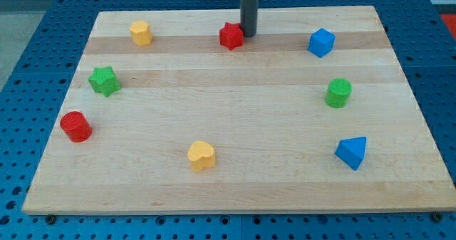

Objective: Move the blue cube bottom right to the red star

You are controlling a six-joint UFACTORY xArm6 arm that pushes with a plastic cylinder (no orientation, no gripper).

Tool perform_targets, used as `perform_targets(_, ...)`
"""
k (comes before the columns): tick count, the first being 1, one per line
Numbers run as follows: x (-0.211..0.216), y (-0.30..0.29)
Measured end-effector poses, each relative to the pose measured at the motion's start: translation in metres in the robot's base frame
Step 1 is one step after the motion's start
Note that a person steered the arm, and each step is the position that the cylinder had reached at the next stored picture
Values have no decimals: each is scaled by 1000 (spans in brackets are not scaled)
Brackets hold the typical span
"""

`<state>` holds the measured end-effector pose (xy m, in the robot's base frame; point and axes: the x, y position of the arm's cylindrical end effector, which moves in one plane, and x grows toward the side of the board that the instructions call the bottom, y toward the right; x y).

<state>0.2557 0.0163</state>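
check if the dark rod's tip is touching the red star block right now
Cannot tell. In the camera view, my tip sits right against the red star block's right edge with no visible gap, but the single angle does not plainly show contact.

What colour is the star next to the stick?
Red. The red star sits just left of my tip, seen in the camera view.

No text, label, brand, number or sign can be read anywhere in the camera view. The wooden board (235,176) carries only its grain, and the coloured blocks on it have plain, unmarked faces.
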Motion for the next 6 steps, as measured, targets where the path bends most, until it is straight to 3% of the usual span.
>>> perform_targets(2, -8, 187)
perform_targets(3, 8, 212)
perform_targets(4, 10, 160)
perform_targets(5, 34, 149)
perform_targets(6, 31, 189)
